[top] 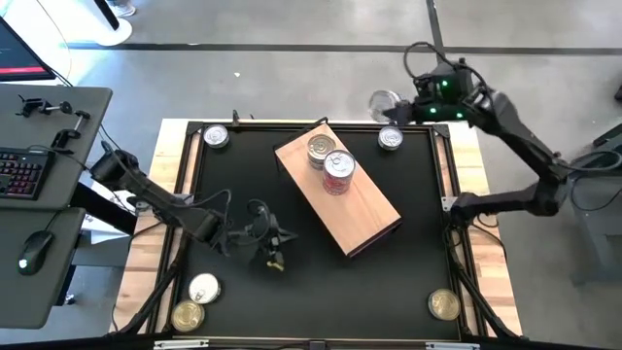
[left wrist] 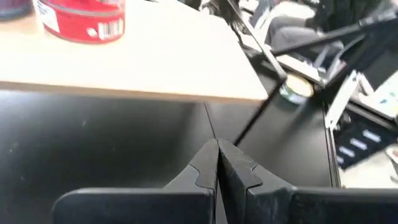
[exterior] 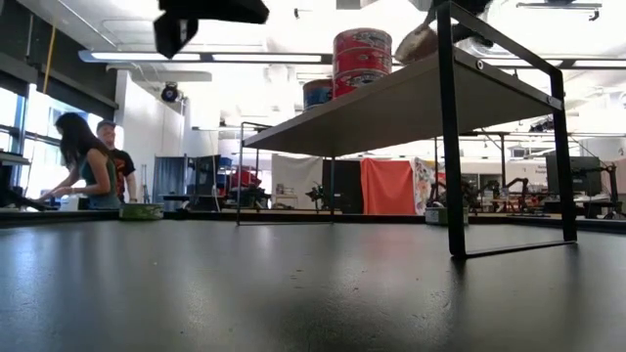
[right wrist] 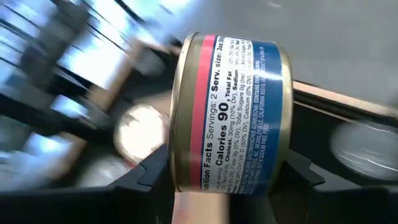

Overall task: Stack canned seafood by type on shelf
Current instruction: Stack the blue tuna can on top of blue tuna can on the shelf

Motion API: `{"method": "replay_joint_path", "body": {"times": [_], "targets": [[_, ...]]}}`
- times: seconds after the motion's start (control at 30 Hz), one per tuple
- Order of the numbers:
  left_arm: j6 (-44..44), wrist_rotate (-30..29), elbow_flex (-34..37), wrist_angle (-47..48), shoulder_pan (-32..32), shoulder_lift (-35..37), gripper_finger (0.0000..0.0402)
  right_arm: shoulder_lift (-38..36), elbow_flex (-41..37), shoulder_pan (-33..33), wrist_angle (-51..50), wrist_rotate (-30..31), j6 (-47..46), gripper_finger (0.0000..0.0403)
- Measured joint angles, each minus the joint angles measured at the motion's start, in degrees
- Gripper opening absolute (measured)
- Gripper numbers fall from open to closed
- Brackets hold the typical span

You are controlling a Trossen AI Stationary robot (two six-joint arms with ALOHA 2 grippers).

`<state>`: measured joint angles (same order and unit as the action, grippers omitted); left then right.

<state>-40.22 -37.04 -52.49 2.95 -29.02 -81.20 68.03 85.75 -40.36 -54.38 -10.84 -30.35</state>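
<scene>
Left gripper (top: 275,259) hovers well above the black table (top: 243,194) at about seven o'clock from the shelf (top: 374,219), its fingers (left wrist: 208,168) pressed together on nothing in the left wrist view; this arm waits; two loose tins lie near the table's seven-o'clock corner, a pale-lidded tin (top: 204,288) and a gold tin (top: 187,315) just beside it; another silver tin (top: 216,137) sits at the eleven-o'clock corner.

Moving rightward, the shelf stands diagonally at mid-table, carrying a silver-lidded tin (top: 322,148) and a red stack (top: 338,173) just beside it at five o'clock; the low view shows the red stack two high.

Right gripper (top: 398,109) hovers beyond the table's far edge at about one o'clock from the shelf, its jaws half spread and clamped on a tin with a pink and blue label (right wrist: 233,112), held on its side in the right wrist view; a loose silver tin (top: 391,139) lies just below it, and a gold tin (top: 444,304) sits at the five-o'clock corner.

Judging by this, the step in hand is carrying the gripped tin to the shelf; it lies well apart from the stacks, so the next move calls for a swing toward seven o'clock, turning the tin flat, and setting it on whichever pile matches its label; most tins remain unsorted.
</scene>
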Motion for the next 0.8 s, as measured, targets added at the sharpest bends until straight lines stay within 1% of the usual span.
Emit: {"method": "replay_joint_path", "body": {"times": [0.1,0.17,0.23,0.3,0.33,0.47,0.63,0.8], "targets": [[1.85,1.11,0.00,0.22,1.79,0.01,0.0000,-1.58,-10.36,-1.32,19.62,-10.38,-8.01,0.0171],[3.61,2.52,0.00,0.14,2.72,0.01,0.0000,-0.75,-15.37,-0.34,31.48,-15.17,-13.98,0.0171],[4.47,4.33,0.00,0.14,3.62,0.01,0.0000,1.17,-18.55,1.60,40.52,-16.93,-18.81,0.0171],[4.92,6.05,0.00,0.30,4.30,0.01,0.0000,3.56,-19.60,3.56,46.39,-16.91,-21.33,0.0171],[5.12,6.73,0.00,0.33,4.58,0.01,0.0000,4.76,-19.52,4.37,48.09,-16.96,-21.66,0.0171],[6.91,7.75,0.00,0.76,4.77,0.01,0.0000,8.88,-17.62,6.48,48.26,-17.32,-21.50,0.0171],[8.90,9.36,0.00,2.41,4.67,0.01,0.0000,12.07,-16.48,7.37,48.17,-20.20,-20.91,0.0171],[7.53,13.02,0.00,4.82,4.64,0.01,0.0000,12.75,-16.48,7.37,47.72,-24.92,-21.06,0.0171]]}}
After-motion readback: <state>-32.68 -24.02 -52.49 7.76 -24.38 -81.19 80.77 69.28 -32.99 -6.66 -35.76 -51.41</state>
